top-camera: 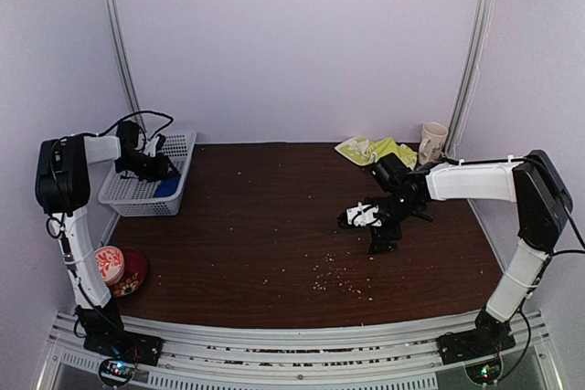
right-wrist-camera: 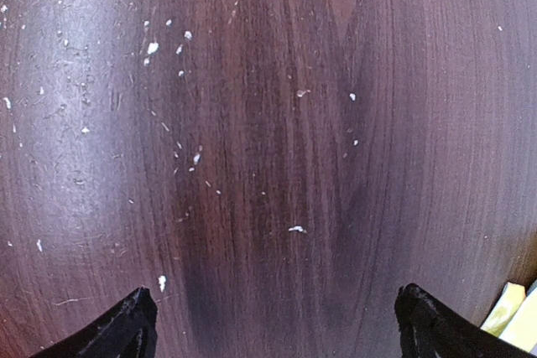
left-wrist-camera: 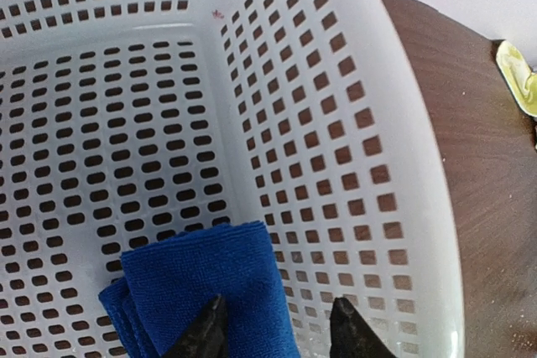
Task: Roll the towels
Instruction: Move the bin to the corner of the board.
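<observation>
The blue towel (left-wrist-camera: 197, 287) lies folded in the white basket (left-wrist-camera: 336, 106), against its near wall; it also shows in the top view (top-camera: 170, 189). My left gripper (left-wrist-camera: 277, 329) hangs open just above it, one fingertip over the towel's right edge and the other over the basket's side wall. The yellow-green towel (top-camera: 375, 150) lies crumpled at the table's back right, and a corner of it shows in the right wrist view (right-wrist-camera: 516, 316). My right gripper (right-wrist-camera: 273, 324) is wide open and empty over bare wood, in front of and left of that towel (top-camera: 358, 216).
The basket (top-camera: 146, 191) stands at the table's back left edge. A pale mug (top-camera: 432, 142) stands next to the yellow-green towel. A red-and-white bowl (top-camera: 110, 264) sits on a dark red plate (top-camera: 134, 273) at the front left. White crumbs (top-camera: 336, 279) are scattered on the wood.
</observation>
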Motion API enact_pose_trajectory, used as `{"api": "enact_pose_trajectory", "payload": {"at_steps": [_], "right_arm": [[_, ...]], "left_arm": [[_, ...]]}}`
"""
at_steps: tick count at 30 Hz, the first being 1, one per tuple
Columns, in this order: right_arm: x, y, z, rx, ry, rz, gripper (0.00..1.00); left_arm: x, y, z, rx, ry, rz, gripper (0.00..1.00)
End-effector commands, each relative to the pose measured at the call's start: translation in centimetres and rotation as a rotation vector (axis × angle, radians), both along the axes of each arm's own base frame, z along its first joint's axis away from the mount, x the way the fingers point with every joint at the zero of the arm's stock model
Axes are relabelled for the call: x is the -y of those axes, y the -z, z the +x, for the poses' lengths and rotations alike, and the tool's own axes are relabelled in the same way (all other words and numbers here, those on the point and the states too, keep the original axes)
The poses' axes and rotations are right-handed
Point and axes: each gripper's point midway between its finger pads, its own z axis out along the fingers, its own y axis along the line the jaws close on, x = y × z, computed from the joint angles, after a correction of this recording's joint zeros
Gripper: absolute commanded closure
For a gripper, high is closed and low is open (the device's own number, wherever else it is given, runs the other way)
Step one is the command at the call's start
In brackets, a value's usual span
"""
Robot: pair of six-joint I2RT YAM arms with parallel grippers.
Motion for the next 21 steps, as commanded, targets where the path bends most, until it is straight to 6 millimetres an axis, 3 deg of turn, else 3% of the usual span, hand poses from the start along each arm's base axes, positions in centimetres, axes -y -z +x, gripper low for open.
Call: {"api": "enact_pose_trajectory", "payload": {"at_steps": [1,5,8,11,14,18,21], "right_arm": [[0.1,-0.7,0.5,0.025,0.012,-0.004,0.00],[0.4,-0.9,0.8,0.039,0.023,-0.010,0.00],[0.4,-1.1,1.0,0.049,0.030,-0.007,0.00],[0.6,-1.6,1.7,0.080,0.068,0.003,0.00],[1.4,-3.3,4.2,0.192,0.201,0.021,0.00],[3.6,-8.2,8.8,0.411,0.470,0.099,0.00],[6.0,-11.4,10.6,0.494,0.608,0.157,0.00]], "left_arm": [[0.3,-7.9,1.3,0.173,0.008,-0.009,0.51],[1.5,-10.9,0.9,0.230,0.031,-0.022,0.32],[2.7,-13.0,0.3,0.268,0.050,-0.021,0.05],[3.6,-15.5,-0.7,0.312,0.047,0.000,0.02],[3.8,-17.5,-2.1,0.356,-0.005,0.077,0.02],[4.7,-19.3,-4.8,0.403,-0.054,0.170,0.02],[6.3,-19.7,-7.1,0.429,-0.060,0.248,0.02]]}}
